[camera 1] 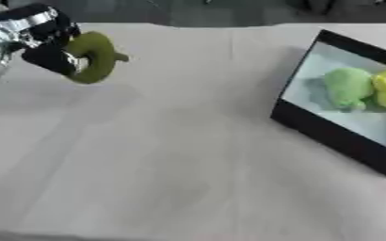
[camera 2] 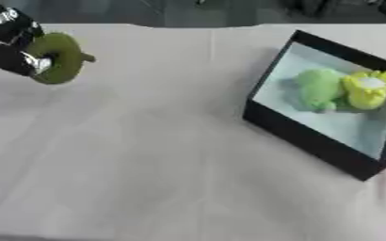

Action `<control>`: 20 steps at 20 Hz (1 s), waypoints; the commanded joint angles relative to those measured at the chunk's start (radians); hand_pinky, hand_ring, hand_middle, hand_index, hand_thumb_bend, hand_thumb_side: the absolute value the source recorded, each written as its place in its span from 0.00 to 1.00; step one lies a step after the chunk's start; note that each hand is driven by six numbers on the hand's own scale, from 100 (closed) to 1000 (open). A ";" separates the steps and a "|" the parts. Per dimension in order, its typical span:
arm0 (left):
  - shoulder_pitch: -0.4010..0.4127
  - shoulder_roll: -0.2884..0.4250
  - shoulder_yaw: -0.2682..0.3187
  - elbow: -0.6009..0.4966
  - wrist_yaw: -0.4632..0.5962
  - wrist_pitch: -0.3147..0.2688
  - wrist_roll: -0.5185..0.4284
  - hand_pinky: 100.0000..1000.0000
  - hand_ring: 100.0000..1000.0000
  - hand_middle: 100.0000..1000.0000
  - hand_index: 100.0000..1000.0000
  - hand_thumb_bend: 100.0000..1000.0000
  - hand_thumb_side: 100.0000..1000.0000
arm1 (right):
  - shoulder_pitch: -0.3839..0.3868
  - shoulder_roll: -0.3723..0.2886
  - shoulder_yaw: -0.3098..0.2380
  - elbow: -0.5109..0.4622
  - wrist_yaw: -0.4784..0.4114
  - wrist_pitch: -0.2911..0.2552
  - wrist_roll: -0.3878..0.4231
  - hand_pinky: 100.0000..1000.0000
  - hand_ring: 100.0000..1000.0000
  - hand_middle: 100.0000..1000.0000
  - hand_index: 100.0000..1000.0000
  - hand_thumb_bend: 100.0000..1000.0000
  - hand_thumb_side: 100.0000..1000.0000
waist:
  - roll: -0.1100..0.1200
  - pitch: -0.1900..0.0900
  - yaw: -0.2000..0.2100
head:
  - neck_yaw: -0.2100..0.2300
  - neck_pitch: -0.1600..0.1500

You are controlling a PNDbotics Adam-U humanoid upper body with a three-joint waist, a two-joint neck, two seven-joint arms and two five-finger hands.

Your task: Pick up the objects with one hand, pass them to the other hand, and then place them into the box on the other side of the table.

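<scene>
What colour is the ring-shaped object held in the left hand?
Olive green. The ring-shaped object, held by the left hand, shows best in the left eye view.

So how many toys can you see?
3. An olive green toy is held up in the left hand at the table's far left. A light green toy and a yellow toy lie touching inside the box on the right.

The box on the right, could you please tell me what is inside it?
The box holds a light green soft item and a yellow one, touching. Its pale floor shows around them; anything beneath them is covered.
</scene>
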 commanded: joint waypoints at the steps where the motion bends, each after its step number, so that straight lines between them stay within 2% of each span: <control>1: -0.007 0.024 0.006 -0.049 0.073 -0.006 0.075 0.49 0.35 0.14 0.43 0.00 0.00 | -0.041 -0.031 0.001 -0.044 0.072 0.236 -0.145 0.83 0.94 0.85 0.77 0.06 0.26 | -0.012 -0.032 0.001 | -0.003 -0.002; 4: 0.000 0.006 -0.003 -0.074 0.093 -0.008 0.110 0.48 0.35 0.14 0.43 0.00 0.00 | -0.091 -0.022 0.025 -0.063 0.163 0.263 -0.058 0.84 0.94 0.85 0.78 0.09 0.21 | -0.014 -0.033 0.003 | -0.008 -0.001; 8: 0.014 -0.030 -0.014 -0.117 0.057 -0.018 0.152 0.47 0.35 0.14 0.44 0.00 0.00 | -0.161 -0.005 0.079 -0.065 0.308 0.280 0.124 0.86 0.93 0.86 0.80 0.16 0.15 | -0.019 -0.035 0.001 | -0.015 -0.002; 14: 0.053 -0.085 -0.035 -0.192 -0.011 -0.058 0.190 0.47 0.35 0.14 0.44 0.00 0.00 | -0.231 0.051 0.136 -0.059 0.538 0.281 0.448 0.86 0.93 0.86 0.81 0.19 0.17 | -0.025 -0.037 -0.003 | -0.020 -0.001; 20: 0.083 -0.139 -0.051 -0.260 -0.110 -0.095 0.217 0.47 0.35 0.14 0.44 0.00 0.00 | -0.283 0.122 0.176 -0.059 0.751 0.281 0.701 0.86 0.92 0.87 0.82 0.20 0.18 | -0.027 -0.037 -0.005 | -0.032 0.000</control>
